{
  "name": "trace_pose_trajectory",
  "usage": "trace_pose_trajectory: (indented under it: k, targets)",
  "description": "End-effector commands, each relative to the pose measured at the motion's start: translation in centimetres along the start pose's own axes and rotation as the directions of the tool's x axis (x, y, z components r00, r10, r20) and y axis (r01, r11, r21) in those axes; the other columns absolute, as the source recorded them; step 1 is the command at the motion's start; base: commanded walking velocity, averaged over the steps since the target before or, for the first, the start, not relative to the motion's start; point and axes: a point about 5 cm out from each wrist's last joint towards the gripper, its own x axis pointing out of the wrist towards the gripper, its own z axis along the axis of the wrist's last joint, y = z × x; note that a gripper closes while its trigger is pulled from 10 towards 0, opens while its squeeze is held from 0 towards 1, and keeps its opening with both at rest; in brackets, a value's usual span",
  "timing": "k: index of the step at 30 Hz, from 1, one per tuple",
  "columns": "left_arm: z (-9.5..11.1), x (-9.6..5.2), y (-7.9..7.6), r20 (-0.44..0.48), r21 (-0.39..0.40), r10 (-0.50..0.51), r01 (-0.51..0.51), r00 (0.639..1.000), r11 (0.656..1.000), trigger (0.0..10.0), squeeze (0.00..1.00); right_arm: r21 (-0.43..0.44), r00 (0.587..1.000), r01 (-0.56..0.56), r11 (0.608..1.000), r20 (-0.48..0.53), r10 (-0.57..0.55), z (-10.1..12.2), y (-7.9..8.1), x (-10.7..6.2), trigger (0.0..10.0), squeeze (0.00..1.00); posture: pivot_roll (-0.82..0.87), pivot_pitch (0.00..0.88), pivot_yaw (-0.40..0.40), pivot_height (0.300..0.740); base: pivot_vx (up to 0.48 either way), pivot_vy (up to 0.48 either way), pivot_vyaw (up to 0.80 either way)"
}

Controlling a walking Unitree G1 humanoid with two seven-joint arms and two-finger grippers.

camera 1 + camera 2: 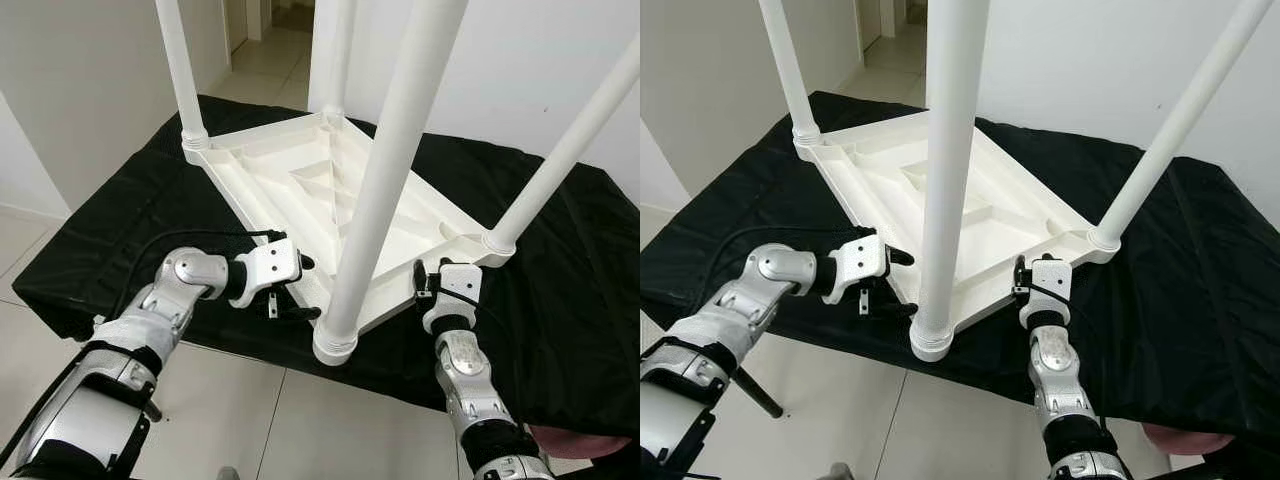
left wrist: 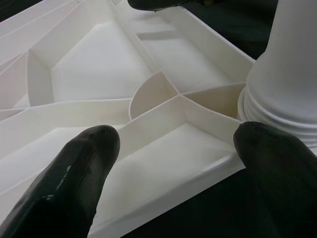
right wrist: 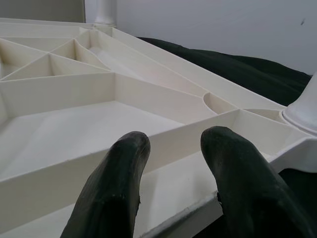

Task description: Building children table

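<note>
upside-down table, all four legs in, both grippers at its near edges

white plastic table (image 1: pixel 330 190) lying top-down on a black cloth (image 1: pixel 110 220), ribbed underside up, four white legs pointing up. far-left leg (image 1: pixel 180 70) seated in its corner socket. near leg (image 1: pixel 385 180) tall and close to the camera, at the corner close to the cloth edge.

on the left: left gripper (image 1: pixel 290 290) at the near-left rim, beside the near leg's base. fingers (image 2: pixel 79 168) spread wide in the left wrist view, rim corner lying between them, not closed on anything.

on the right: right gripper (image 1: pixel 440 285) at the near-right rim, near the right leg (image 1: pixel 560 160). fingers (image 3: pixel 119 173) set narrow in the right wrist view, tips over the rim wall, a gap left between them, not clearly gripping.

risks, as judgement: uneven lifting by only one side could tip the table off the cloth, with the near corner already close to its edge. closing on a thin rib instead of the rim could let smooth plastic slip out. turning the table over could swing the long legs into the wall (image 1: pixel 60 90) or the robot's head. a loosely seated leg could drop out during the flip.
</note>
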Motion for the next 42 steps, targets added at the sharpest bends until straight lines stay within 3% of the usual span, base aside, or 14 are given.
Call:
trace_pose_trajectory:
  k: [1, 15, 21, 25, 28, 32, 33, 34, 35, 37, 38, 39, 42]
  targets:
    - [0.2, 0.5, 0.1, 0.002, 0.019, 0.019, -0.019, 1.000, 1.000, 10.0, 0.00, -0.012, 0.995, 0.047, 0.999, -0.086, -0.048, -1.7, -1.0, -1.1, 10.0, 0.00, -0.05, 0.000, -0.007, 0.740, 0.000, 0.000, 0.00]
    - [-0.6, 2.1, -2.1, 0.008, 0.008, -0.162, 0.162, 0.987, 0.987, 10.0, 0.00, -0.029, 0.995, 0.051, 0.998, -0.090, -0.053, -1.7, -1.5, -1.7, 10.0, 0.00, -0.08, 0.000, 0.008, 0.740, 0.000, 0.000, 0.00]
    - [-0.8, 2.3, -4.1, 0.050, -0.048, -0.316, 0.318, 0.948, 0.947, 10.0, 0.00, -0.033, 0.993, 0.059, 0.998, -0.096, -0.062, -1.8, -1.7, -2.3, 10.0, 0.00, -0.09, 0.000, 0.018, 0.740, 0.000, 0.000, 0.00]
    - [-0.7, 2.3, -4.8, 0.071, -0.064, -0.356, 0.361, 0.932, 0.930, 10.0, 0.00, -0.035, 0.993, 0.064, 0.997, -0.098, -0.067, -1.8, -1.9, -2.5, 10.0, 0.00, -0.09, 0.000, 0.018, 0.740, 0.000, 0.000, 0.00]
    - [-0.6, 2.4, -5.9, 0.108, -0.097, -0.414, 0.424, 0.904, 0.900, 9.2, 0.00, -0.038, 0.992, 0.070, 0.997, -0.100, -0.073, -1.8, -2.0, -2.6, 10.0, 0.00, -0.10, 0.005, 0.018, 0.740, 0.000, 0.000, 0.00]
    - [-0.5, 2.4, -6.3, 0.129, -0.119, -0.437, 0.451, 0.890, 0.885, 9.4, 0.00, -0.039, 0.992, 0.073, 0.997, -0.101, -0.076, -1.8, -2.1, -2.7, 10.0, 0.00, -0.10, 0.008, 0.018, 0.740, 0.000, 0.000, 0.00]
    - [-0.5, 2.4, -6.4, 0.136, -0.127, -0.448, 0.464, 0.884, 0.877, 8.0, 0.00, -0.040, 0.992, 0.073, 0.997, -0.103, -0.076, -1.8, -2.1, -2.6, 10.0, 0.00, -0.10, 0.008, 0.018, 0.740, 0.000, 0.000, 0.00]
    - [-0.5, 2.4, -6.4, 0.136, -0.127, -0.448, 0.464, 0.884, 0.877, 8.0, 0.00, -0.040, 0.992, 0.073, 0.997, -0.103, -0.076, -1.8, -2.1, -2.6, 10.0, 0.00, -0.10, 0.008, 0.018, 0.740, 0.000, 0.000, 0.00]
    - [-0.4, 2.3, -6.5, 0.138, -0.126, -0.458, 0.474, 0.878, 0.872, 6.6, 0.00, -0.040, 0.992, 0.073, 0.997, -0.104, -0.077, -1.7, -2.1, -2.6, 10.0, 0.00, -0.09, 0.012, 0.017, 0.740, 0.000, 0.000, 0.00]
    - [-0.4, 2.3, -6.5, 0.138, -0.126, -0.458, 0.474, 0.878, 0.872, 6.6, 0.00, -0.040, 0.992, 0.073, 0.997, -0.104, -0.077, -1.7, -2.1, -2.6, 10.0, 0.00, -0.09, 0.012, 0.017, 0.740, 0.000, 0.000, 0.00]
    - [-0.4, 2.2, -6.5, 0.137, -0.128, -0.466, 0.482, 0.874, 0.867, 4.8, 0.00, -0.040, 0.992, 0.073, 0.997, -0.104, -0.077, -1.7, -2.1, -2.5, 10.0, 0.00, -0.09, 0.013, 0.018, 0.740, 0.000, 0.000, 0.00]
    - [-0.3, 2.0, -6.6, 0.135, -0.134, -0.474, 0.491, 0.870, 0.861, 0.0, 0.00, -0.039, 0.992, 0.074, 0.996, -0.103, -0.078, -1.6, -2.0, -2.5, 10.0, 0.00, -0.09, 0.015, 0.019, 0.740, 0.000, 0.000, 0.00]
    - [-0.3, 1.9, -6.7, 0.135, -0.142, -0.481, 0.497, 0.866, 0.856, 0.0, 0.00, -0.036, 0.992, 0.081, 0.996, -0.094, -0.085, -1.5, -2.0, -2.4, 10.0, 0.00, -0.09, 0.015, 0.020, 0.740, 0.000, 0.000, 0.00]
